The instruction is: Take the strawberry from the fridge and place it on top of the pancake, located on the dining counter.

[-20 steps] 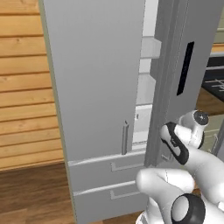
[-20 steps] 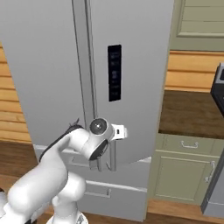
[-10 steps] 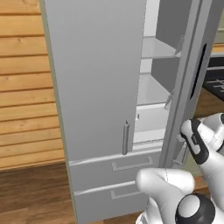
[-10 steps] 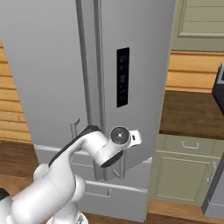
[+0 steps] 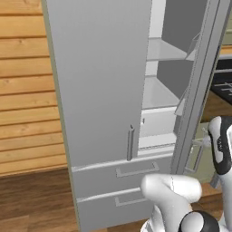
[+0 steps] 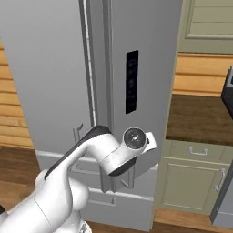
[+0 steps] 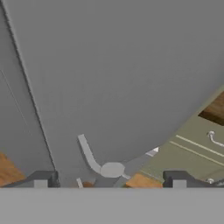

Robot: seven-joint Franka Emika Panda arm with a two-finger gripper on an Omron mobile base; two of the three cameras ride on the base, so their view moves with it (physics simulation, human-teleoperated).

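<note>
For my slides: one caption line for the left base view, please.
Fridge with its right door swung partly open, pale shelves showing inside, the white arm beside the door's handle.

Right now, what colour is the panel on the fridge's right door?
Black, a narrow vertical panel on the light grey fridge door; clearest in the right base view.

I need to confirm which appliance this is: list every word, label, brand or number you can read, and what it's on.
No readable text in any view.
The dark panel on the fridge door carries a column of faint marks, too small and blurred to read.
The fridge's left door, its drawers and its shelves are blank.
</note>
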